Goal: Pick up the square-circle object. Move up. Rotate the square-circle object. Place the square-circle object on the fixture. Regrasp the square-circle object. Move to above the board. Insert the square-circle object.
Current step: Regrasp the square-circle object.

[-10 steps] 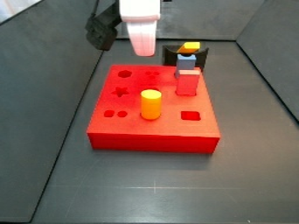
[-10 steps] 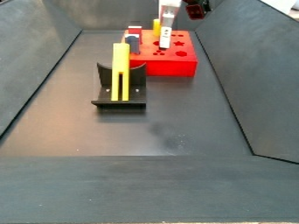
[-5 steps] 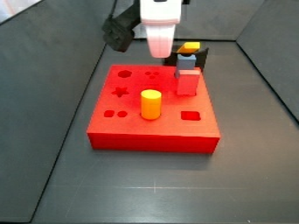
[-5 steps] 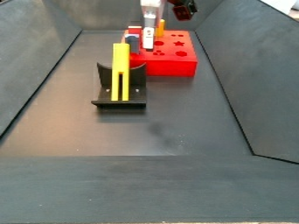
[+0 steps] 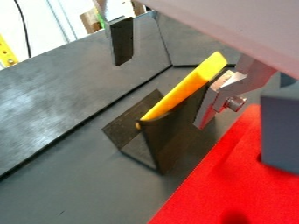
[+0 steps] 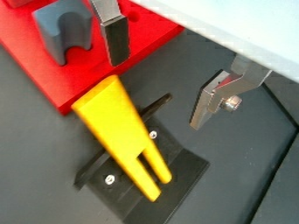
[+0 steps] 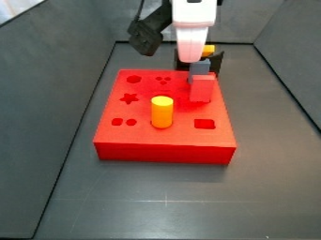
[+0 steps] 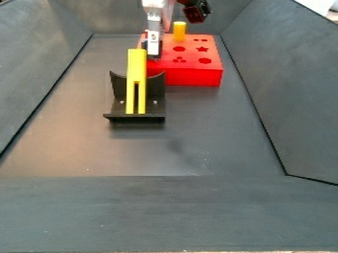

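The square-circle object, a long yellow bar (image 8: 136, 75), leans at a slant in the black fixture (image 8: 134, 111) on the floor in front of the red board (image 8: 193, 65). My gripper (image 8: 156, 37) hangs open and empty just above and behind the bar's top. In both wrist views the bar (image 5: 184, 86) (image 6: 121, 133) lies between and below the two spread fingers (image 5: 121, 40) (image 6: 218, 94), untouched. The gripper (image 7: 191, 52) hides most of the fixture and bar in a side view.
On the board (image 7: 138, 131) stand a short yellow cylinder (image 7: 162, 111), a small red cuboid (image 7: 200, 88) and a blue-grey piece (image 7: 198, 67). The blue-grey piece (image 6: 63, 33) stands close beside one finger. Dark sloping walls enclose the floor.
My gripper has moved off the board's top toward the fixture and now hangs over the yellow bar. The bar and the pieces on the board have not moved.
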{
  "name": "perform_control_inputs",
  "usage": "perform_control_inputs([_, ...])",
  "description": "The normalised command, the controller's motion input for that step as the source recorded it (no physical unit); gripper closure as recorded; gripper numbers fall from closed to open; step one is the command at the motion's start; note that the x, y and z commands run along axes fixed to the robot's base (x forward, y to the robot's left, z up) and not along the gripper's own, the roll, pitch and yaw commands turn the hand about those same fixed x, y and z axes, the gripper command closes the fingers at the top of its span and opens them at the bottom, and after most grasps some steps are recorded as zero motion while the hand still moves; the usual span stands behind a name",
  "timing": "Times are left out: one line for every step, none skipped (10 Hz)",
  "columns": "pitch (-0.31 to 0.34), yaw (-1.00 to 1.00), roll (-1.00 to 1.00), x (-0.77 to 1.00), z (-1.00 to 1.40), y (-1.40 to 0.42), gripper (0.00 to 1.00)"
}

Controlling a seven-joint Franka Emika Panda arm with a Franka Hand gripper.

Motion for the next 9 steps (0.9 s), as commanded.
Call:
perform_control_inputs([0.185, 0.08, 0.0, 0.79, 0.0, -0.02, 0.0])
perform_control_inputs([0.191, 0.08, 0.0, 0.69, -0.01, -0.02, 0.0])
perform_control_inputs([0.201, 0.08, -0.01, 0.58, 0.01, -0.02, 0.0])
perform_control_inputs([0.209, 0.08, -0.01, 0.51, 0.0, -0.02, 0.0])
perform_control_inputs([0.214, 0.08, -0.01, 0.47, 0.0, -0.02, 0.0])
perform_control_inputs([0.211, 0.08, -0.01, 0.39, 0.0, -0.02, 0.0])
perform_control_inputs([0.206, 0.09, 0.0, 0.31, -0.01, -0.02, 0.0])
perform_control_inputs([0.206, 0.09, 0.0, 0.25, 0.0, -0.02, 0.0])
perform_control_inputs([0.211, 0.09, -0.01, 0.19, 0.0, -0.02, 0.0])
